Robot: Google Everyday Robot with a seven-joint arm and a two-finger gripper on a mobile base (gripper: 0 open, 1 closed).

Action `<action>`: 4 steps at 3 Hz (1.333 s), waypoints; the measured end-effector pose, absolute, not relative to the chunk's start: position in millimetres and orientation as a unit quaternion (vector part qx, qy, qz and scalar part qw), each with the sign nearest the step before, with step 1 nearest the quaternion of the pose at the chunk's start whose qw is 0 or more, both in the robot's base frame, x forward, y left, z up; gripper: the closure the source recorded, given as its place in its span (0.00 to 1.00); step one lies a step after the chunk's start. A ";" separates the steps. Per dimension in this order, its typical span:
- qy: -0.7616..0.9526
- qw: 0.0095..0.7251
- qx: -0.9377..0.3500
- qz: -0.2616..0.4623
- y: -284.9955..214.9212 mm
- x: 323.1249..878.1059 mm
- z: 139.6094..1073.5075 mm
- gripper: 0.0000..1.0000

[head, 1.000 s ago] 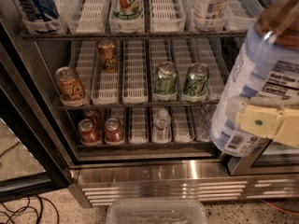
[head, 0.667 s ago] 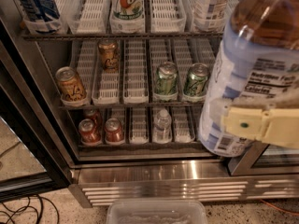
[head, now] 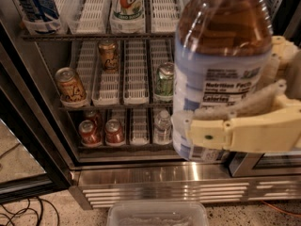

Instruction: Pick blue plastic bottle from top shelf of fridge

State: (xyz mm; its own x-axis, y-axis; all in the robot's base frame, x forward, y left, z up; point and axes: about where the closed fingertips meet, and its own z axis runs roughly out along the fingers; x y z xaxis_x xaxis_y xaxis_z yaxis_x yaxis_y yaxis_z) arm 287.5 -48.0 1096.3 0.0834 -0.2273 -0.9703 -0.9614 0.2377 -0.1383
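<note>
Stainless steel and wire racks fill the background of the camera view: the fridge (head: 164, 189) stands open behind the gripper (head: 200, 124), its ribbed grille below and a clear plastic bin (head: 157, 214) on the floor lower still. The cream fingers are clamped around the blue plastic bottle (head: 221, 69), one finger lying across the pale label low on its body. The bottle stands close to upright and near the camera, apparently already out of its lane. Up and to the left of the gripper, the top shelf (head: 89, 35) carries a dark-blue-labelled bottle (head: 35, 6) and a white-labelled bottle (head: 127, 4); level with it on the left are soda cans (head: 70, 86), with a small water bottle (head: 163, 126) just beside the bottle's base. The step in hand looks like a carry to the left. Since the grip sits low and the drink is heavy above it, the bottle would likely tip or slip on its slick label, so a firm squeeze and a slow, level carry seem wise.
</note>
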 end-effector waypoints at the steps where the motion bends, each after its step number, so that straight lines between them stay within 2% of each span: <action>1: 0.568 0.518 -0.529 0.358 -29.9 285.8 1092.5 1.00; 4: 0.542 0.517 -0.513 0.420 -2.2 331.3 1051.2 1.00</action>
State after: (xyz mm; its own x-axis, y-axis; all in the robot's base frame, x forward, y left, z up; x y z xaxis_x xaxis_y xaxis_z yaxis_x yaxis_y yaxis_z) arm 331.3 -2.2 1051.2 0.0611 -0.1221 -0.9906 -0.9898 0.1206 -0.0759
